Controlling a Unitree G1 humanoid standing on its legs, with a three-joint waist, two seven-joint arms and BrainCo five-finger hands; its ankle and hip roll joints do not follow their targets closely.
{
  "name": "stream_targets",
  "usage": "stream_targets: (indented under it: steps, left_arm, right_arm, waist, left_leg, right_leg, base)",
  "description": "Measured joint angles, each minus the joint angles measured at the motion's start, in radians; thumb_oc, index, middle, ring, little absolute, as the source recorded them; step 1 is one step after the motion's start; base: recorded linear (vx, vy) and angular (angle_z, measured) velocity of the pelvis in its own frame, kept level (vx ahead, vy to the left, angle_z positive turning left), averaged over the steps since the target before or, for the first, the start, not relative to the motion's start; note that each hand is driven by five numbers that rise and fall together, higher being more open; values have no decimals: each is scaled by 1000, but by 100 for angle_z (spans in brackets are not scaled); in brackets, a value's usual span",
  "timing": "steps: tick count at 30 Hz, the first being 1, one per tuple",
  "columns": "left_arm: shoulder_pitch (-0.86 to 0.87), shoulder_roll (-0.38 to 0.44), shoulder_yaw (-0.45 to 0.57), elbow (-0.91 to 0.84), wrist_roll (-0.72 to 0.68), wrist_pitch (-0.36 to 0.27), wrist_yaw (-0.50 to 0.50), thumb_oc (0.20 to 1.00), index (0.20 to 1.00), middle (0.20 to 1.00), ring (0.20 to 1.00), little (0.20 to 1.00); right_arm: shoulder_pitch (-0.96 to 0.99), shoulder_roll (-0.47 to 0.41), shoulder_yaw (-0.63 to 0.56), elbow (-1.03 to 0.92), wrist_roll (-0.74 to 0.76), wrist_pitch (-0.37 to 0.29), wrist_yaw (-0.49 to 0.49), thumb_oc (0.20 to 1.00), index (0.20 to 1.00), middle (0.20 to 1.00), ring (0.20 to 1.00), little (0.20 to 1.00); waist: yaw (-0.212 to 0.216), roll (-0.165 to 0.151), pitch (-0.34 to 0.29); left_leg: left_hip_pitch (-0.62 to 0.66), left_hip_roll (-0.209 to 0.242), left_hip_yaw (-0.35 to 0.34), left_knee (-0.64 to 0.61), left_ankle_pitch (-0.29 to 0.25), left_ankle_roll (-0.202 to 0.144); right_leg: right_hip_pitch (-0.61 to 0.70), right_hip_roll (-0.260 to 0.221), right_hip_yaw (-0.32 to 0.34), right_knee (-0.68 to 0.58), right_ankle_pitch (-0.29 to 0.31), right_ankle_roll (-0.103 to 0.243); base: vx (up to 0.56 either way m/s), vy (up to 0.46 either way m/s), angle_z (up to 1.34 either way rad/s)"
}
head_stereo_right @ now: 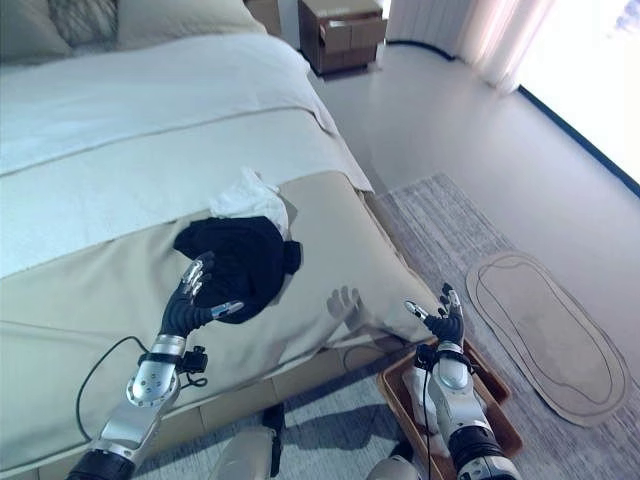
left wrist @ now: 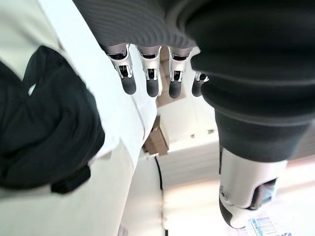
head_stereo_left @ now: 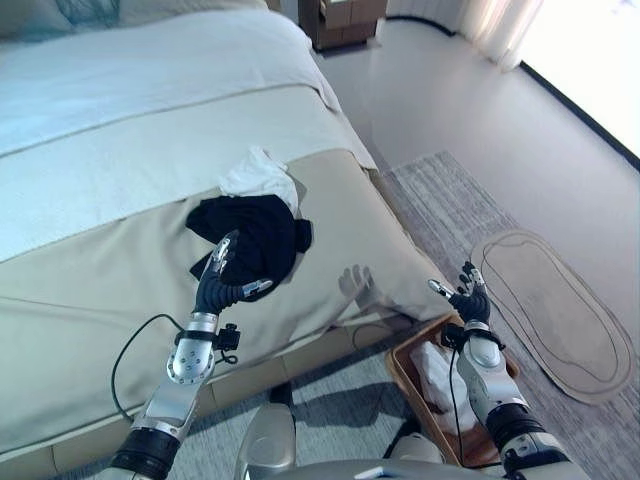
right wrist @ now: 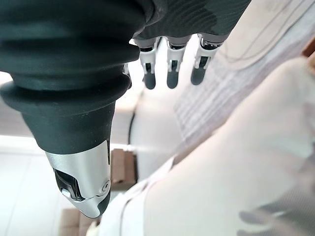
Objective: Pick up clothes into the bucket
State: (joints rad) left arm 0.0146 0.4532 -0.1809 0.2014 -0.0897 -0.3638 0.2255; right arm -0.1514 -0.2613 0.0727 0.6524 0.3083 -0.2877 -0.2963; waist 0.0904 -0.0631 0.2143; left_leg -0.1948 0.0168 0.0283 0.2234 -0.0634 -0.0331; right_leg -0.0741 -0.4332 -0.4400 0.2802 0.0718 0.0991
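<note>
On the bed [head_stereo_left: 120, 270], left hand [head_stereo_left: 225, 272] hovers open-fingered by black garment [head_stereo_left: 255, 230]; right hand [head_stereo_left: 468, 296] open over basket [head_stereo_left: 405, 372]

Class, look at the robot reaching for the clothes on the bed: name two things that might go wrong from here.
1. The left hand is open at the black garment, which touches the white garment; a grasp might drag both or drop one.
2. The wooden basket sits on the floor below the bed's corner, under the open right hand; cloth carried across could fall beside it.
</note>
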Motion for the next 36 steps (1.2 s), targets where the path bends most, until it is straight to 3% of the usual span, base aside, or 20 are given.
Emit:
stream_targets:
  steps: [1,2,3,4,5,6,8,10,16,21,23,24,25,26,27,28,29,30,33,36]
  left_arm:
    - [0,0,4,7,7,4,0,1000,1000,1000,1000,1000]
    - [6,5,15,30,37,7,0,1000,1000,1000,1000,1000]
    - [8,6,17,40,37,8,0,1000,1000,1000,1000,1000]
    - [13,6,23,56,37,8,0,1000,1000,1000,1000,1000]
    - [20,8,38,56,36,7,-1,1000,1000,1000,1000,1000]
    - [31,11,49,60,35,11,-1,1000,1000,1000,1000,1000]
    - [50,-3,49,58,35,17,-8,1000,1000,1000,1000,1000]
    - [60,-20,43,64,36,25,-18,1000,1000,1000,1000,1000]
    - [82,-46,46,76,55,40,-14,1000,1000,1000,1000,1000]
    - [36,-44,43,116,181,54,12,1000,1000,1000,1000,1000]
    - [-36,-37,38,152,245,64,46,1000,1000,1000,1000,1000]
    - [-41,-33,43,154,268,69,62,1000,1000,1000,1000,1000]
    - [-66,-30,39,172,314,76,90,1000,1000,1000,1000,1000]
    - [-95,-22,25,195,339,77,116,1000,1000,1000,1000,1000]
    - [-123,-4,15,212,356,79,131,1000,1000,1000,1000,1000]
    - [-176,35,5,218,402,96,168,1000,1000,1000,1000,1000]
    - [-195,54,7,218,425,98,184,1000,1000,1000,1000,1000]
    - [-260,111,5,238,482,119,232,1000,1000,1000,1000,1000]
    - [-401,178,1,286,587,179,312,1000,1000,1000,1000,1000]
    - [-480,200,-16,313,632,214,372,1000,1000,1000,1000,1000]
  right_arm:
    - [8,2,-1,1,0,1,3,1000,1000,1000,1000,1000]
    - [23,8,0,3,0,3,7,1000,1000,1000,1000,1000]
    - [37,9,1,2,0,3,13,1000,1000,1000,1000,1000]
    - [69,13,8,1,0,3,24,1000,1000,1000,1000,1000]
    - [81,16,10,2,0,4,32,1000,1000,1000,1000,1000]
    - [88,18,7,3,0,4,37,1000,1000,1000,1000,1000]
    - [106,18,1,8,3,4,42,1000,1000,1000,1000,1000]
    - [140,21,0,33,31,3,50,1000,1000,1000,1000,1000]
    - [187,20,-7,74,58,10,72,1000,1000,1000,1000,1000]
    - [194,-2,-23,72,62,10,80,1000,1000,1000,1000,1000]
    - [179,-13,-29,64,64,10,71,1000,1000,1000,1000,1000]
    - [176,-17,-27,60,65,10,71,1000,1000,1000,1000,1000]
    - [151,-29,-27,50,66,7,68,1000,1000,1000,1000,1000]
    - [129,-27,-29,51,67,6,66,1000,1000,1000,1000,1000]
    - [114,-25,-21,50,68,6,62,1000,1000,1000,1000,1000]
    - [87,-17,-17,7,68,4,57,1000,1000,1000,1000,1000]
    - [73,-17,-13,-9,68,-1,56,1000,1000,1000,1000,1000]
    - [34,-10,6,-33,70,-6,47,1000,1000,1000,1000,1000]
    - [-27,-8,28,-62,69,-13,37,1000,1000,1000,1000,1000]
    - [-58,4,41,-65,70,-20,12,1000,1000,1000,1000,1000]
  waist:
    - [-10,0,0]
    - [-31,5,-2]
    - [-33,7,-2]
    - [-38,16,-18]
    - [-43,8,-24]
    - [-51,-5,-31]
    - [-54,-14,-37]
    - [-64,-34,-50]
    - [-76,3,-62]
    - [-78,9,-44]
    - [-77,4,-20]
    - [-80,9,-17]
    - [-107,43,8]
    - [-108,47,15]
    - [-102,32,27]
    - [-116,2,64]
    - [-111,0,81]
    - [-127,-35,125]
    - [-131,-47,233]
    - [-132,-58,285]
  left_leg:
    - [10,-5,-2,4,-8,8]
    - [35,-9,-12,3,-25,25]
    - [55,-6,-26,-11,-28,35]
    - [63,12,-34,-41,-22,43]
    - [71,17,-40,-69,-8,58]
    - [80,15,-37,-108,14,63]
    - [103,4,-33,-149,34,53]
    - [120,-24,-49,-163,39,42]
    - [153,32,-58,-152,53,-5]
    - [82,61,-58,9,24,-42]
    - [24,49,-98,36,11,-50]
    - [10,62,-81,20,10,-50]
    - [4,97,-57,-26,19,-42]
    - [-7,95,-52,-45,14,-45]
    - [-15,83,-30,-62,17,-41]
    - [-66,56,13,-60,44,-29]
    - [-87,57,27,-54,46,-28]
    - [-149,46,57,-18,49,-19]
    - [-206,48,79,27,49,-10]
    - [-257,44,78,78,27,0]
  right_leg:
    - [-3,-8,17,24,26,-6]
    - [-21,-16,84,93,73,-15]
    - [-49,-1,142,138,34,18]
    - [-81,73,219,159,-31,62]
    - [-92,122,252,131,-75,69]
    - [-106,180,247,75,-103,56]
    - [-100,232,219,-57,-103,44]
    - [-57,250,242,-149,-80,39]
    - [28,330,233,-251,-41,-4]
    - [44,344,239,-249,-63,-28]
    - [-9,334,257,-243,-70,-52]
    - [-31,335,261,-233,-67,-47]
    - [-64,352,254,-207,-55,-31]
    - [-110,344,266,-169,-66,-24]
    - [-148,324,277,-144,-76,-27]
    - [-228,301,308,-126,-45,-5]
    - [-249,297,309,-127,-45,-8]
    - [-300,275,323,-141,-11,-4]
    - [-319,255,304,-177,4,3]
    - [-353,248,299,-161,9,2]
  base:
    - [135,112,24]
    - [154,49,12]
    - [146,4,18]
    - [151,-31,11]
    - [146,-75,18]
    - [132,-95,1]
    - [118,-107,-2]
    - [106,-101,38]
    - [80,-97,4]
    - [-49,66,-8]
    - [-70,137,-11]
    - [-210,180,-14]
    - [-292,212,-14]
    - [-296,209,-19]
    - [-253,175,-54]
    - [-192,144,-54]
    - [-161,127,-64]
    - [-126,92,-41]
    - [-107,54,-30]
    - [-89,34,1]
